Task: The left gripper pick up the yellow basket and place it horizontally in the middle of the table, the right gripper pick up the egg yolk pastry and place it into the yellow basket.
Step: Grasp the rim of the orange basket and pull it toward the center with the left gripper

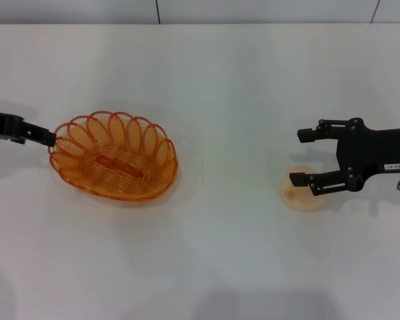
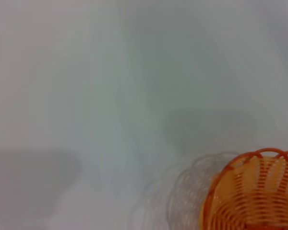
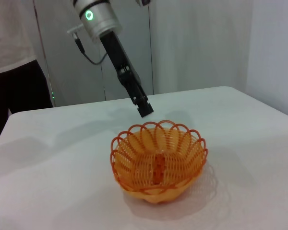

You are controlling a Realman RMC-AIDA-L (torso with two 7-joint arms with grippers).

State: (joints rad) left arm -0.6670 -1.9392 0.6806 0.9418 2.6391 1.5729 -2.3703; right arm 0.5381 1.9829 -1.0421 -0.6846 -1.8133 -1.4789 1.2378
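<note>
The yellow basket point(image 1: 113, 157) stands upright on the white table point(image 1: 213, 267), left of the middle. It also shows in the right wrist view point(image 3: 157, 160) and at a corner of the left wrist view point(image 2: 252, 196). My left gripper point(image 1: 48, 138) reaches in from the left, its tip at the basket's left rim. In the right wrist view this gripper point(image 3: 144, 109) hangs just above the far rim, apart from it. My right gripper point(image 1: 305, 157) is open on the right. Its near finger overlaps the egg yolk pastry point(image 1: 297, 195), which lies on the table.
A person in a white top and dark trousers point(image 3: 12, 81) stands beyond the table's far corner. The table's back edge point(image 1: 200, 25) meets a grey wall.
</note>
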